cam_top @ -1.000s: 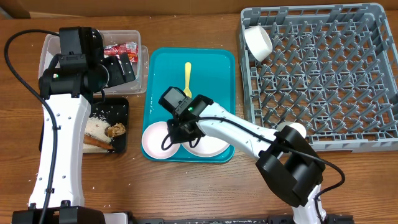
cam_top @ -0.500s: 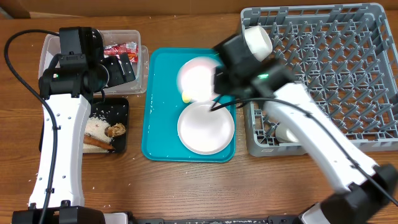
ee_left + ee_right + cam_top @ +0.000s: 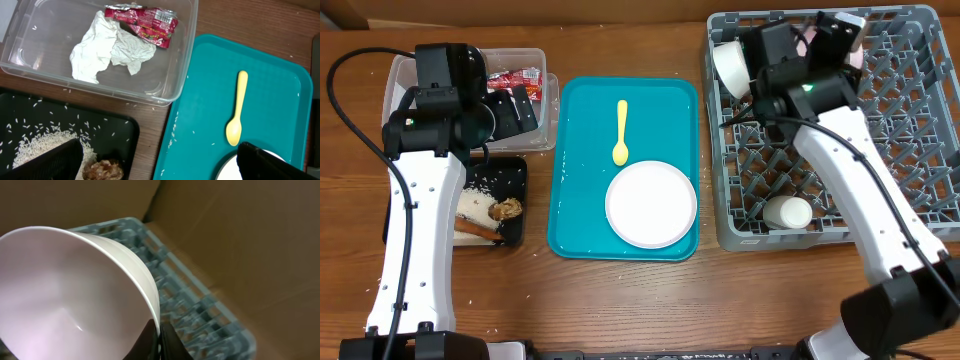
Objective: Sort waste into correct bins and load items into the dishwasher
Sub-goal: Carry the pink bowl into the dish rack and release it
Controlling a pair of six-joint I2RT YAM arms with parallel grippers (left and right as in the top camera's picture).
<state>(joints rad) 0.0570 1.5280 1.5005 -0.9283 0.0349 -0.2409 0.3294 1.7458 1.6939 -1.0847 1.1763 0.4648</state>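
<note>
Brown worktop [image 3: 620, 300], grey rack [image 3: 920, 130] on the right. My right gripper [image 3: 159, 339] is clamped on the pink bowl [image 3: 75, 290], with the rack's back row right below.

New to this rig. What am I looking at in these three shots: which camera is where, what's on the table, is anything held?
Two robot arms, each ending in a two-finger gripper, work at a wooden table. The wide picture comes from a fixed camera overhead. The other two come from a camera on each wrist.

On the table is a teal tray carrying a yellow spoon and a white plate. Beside it stands a grey dish rack with a white cup in one corner. There is also a clear bin holding crumpled paper and a red wrapper, and a black container of rice and food scraps.

The left gripper hangs open and holds nothing. The right gripper is shut on the rim of a pale bowl, above the rack's far side.
</note>
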